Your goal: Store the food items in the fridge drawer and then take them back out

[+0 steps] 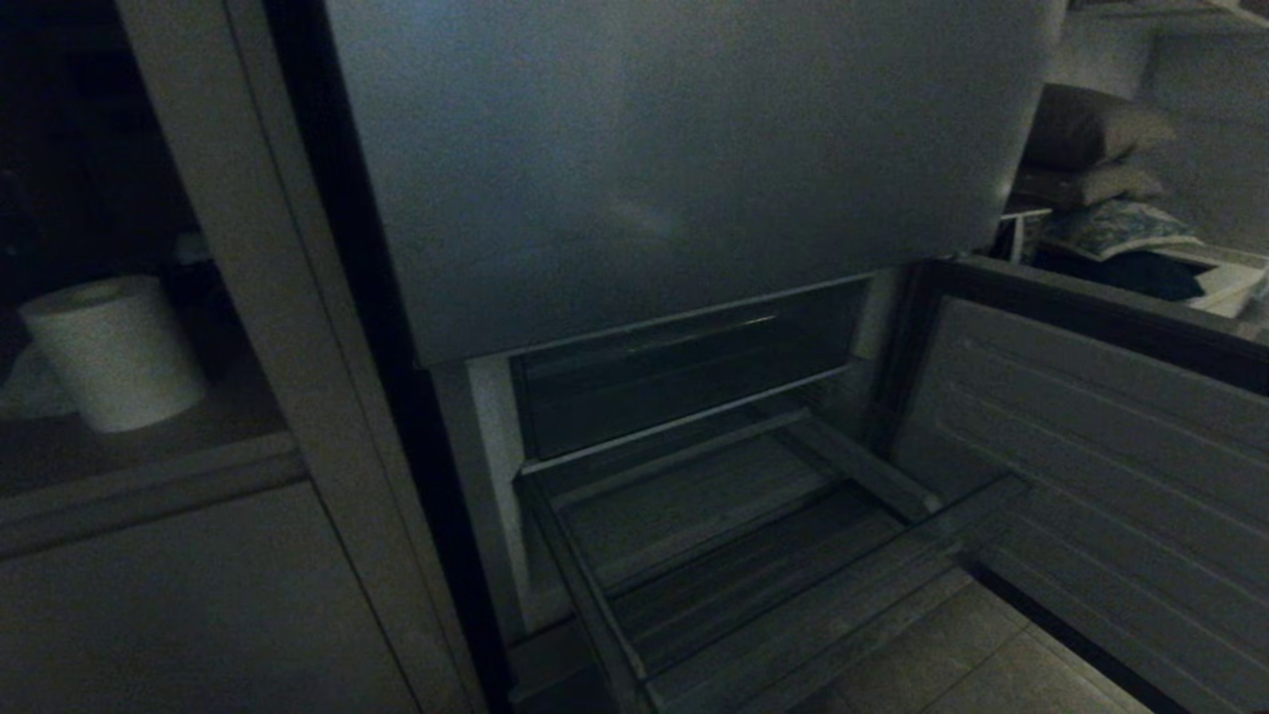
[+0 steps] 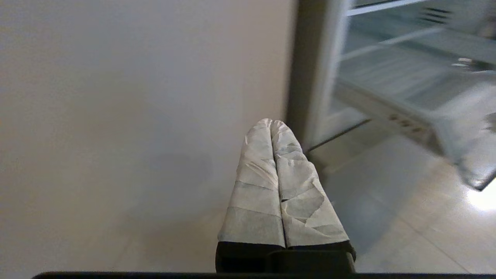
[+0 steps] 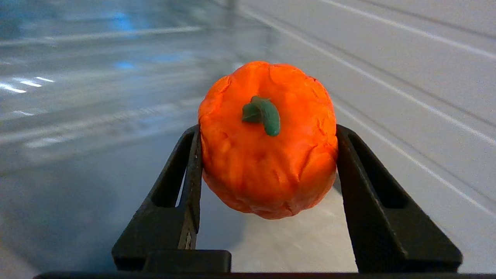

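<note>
The right gripper [image 3: 267, 155] held the food item [image 3: 267, 143], an orange, pumpkin-shaped lump with a short green stem, its two black fingers [image 3: 190, 170] pressed against opposite flanks at about the widest girth. The stem pointed back toward the wrist, and the rounded underside hung free beyond the fingers, touching nothing. Ahead of the fingers lay a pale ribbed panel to one side and a glossy, blurred grey surface to the other; I could not tell which part of the fridge either was.

The skin looked creased and matt, like moulded clay or foam, so it was probably light and slightly yielding rather than brittle. That texture should have given the fingers good friction, but a hard squeeze might have dented it. Gripping across the middle, as here, seemed the sound choice; the stem looked too small and weak to take hold of.

In the head view the fridge drawer [image 1: 753, 585] stood pulled out below the closed upper door, with nothing visible inside it and no arm in sight.

The left gripper [image 2: 276, 128] hung idle near a plain wall, its taped fingers pressed together and empty.
</note>
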